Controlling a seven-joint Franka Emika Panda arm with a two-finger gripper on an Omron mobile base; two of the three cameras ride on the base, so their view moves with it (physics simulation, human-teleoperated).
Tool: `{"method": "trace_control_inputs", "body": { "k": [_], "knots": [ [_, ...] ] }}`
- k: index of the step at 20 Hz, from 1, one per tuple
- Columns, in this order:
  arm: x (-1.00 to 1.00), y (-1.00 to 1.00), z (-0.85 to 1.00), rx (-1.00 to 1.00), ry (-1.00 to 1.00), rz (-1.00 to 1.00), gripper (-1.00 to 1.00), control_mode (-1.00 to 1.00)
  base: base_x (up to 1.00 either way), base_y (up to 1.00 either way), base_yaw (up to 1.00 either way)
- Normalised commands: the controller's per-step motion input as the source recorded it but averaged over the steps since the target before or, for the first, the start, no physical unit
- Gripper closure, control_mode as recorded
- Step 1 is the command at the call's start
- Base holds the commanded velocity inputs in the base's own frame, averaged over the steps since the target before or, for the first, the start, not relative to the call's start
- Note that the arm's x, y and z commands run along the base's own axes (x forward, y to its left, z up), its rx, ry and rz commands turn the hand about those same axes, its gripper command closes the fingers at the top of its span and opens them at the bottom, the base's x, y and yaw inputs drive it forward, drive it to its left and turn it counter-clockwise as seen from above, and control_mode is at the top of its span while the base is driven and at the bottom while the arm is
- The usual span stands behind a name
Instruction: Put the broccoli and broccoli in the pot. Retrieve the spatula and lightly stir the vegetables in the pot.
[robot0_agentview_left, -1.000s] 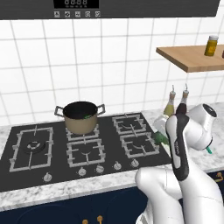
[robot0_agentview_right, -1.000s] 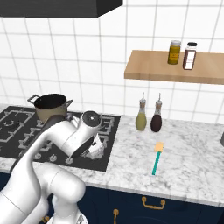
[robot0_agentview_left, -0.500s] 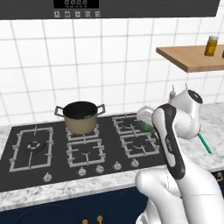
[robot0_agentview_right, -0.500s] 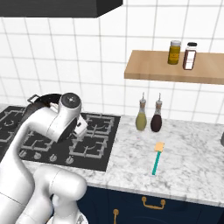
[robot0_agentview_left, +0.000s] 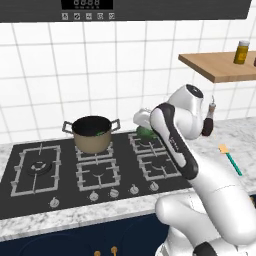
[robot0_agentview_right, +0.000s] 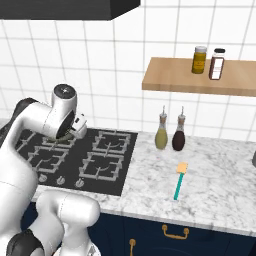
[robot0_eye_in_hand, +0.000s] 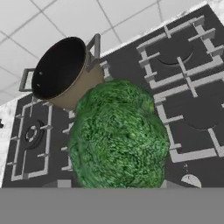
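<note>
Midair, broccoli (robot0_eye_in_hand: 119, 138) clamped between the fingers (robot0_agentview_left: 145, 131), right of the pot (robot0_agentview_left: 91, 134).

Arm rises from the base, folds at a raised elbow, and reaches left and forward over the stove. White forearm slopes up from the rounded elbow joint toward the wrist. Pincer (robot0_agentview_left: 145, 131) sits low at the end of the wrist, pointing down and toward the rear burners. Hand view: a broccoli (robot0_eye_in_hand: 119, 136) floret sits directly ahead of the pincer, held between its tips; fingertips themselves hidden behind it. Jaws part-spread around the floret.
</note>
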Motion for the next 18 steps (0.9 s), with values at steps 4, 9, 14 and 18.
{"method": "trace_control_inputs", "body": {
  "k": [4,9,14,18],
  "knots": [
    [0.61,0.42,0.00,0.00,-0.03,0.03,1.00,-1.00,0.00,0.00,0.00],
    [0.60,0.41,0.01,0.00,-0.01,0.01,1.00,-1.00,0.00,0.00,0.00],
    [0.63,0.54,0.00,-0.04,0.03,0.02,1.00,-1.00,0.00,0.00,0.00],
    [0.62,0.56,-0.01,-0.06,0.01,0.01,1.00,-1.00,0.00,0.00,0.00]
  ]
}}
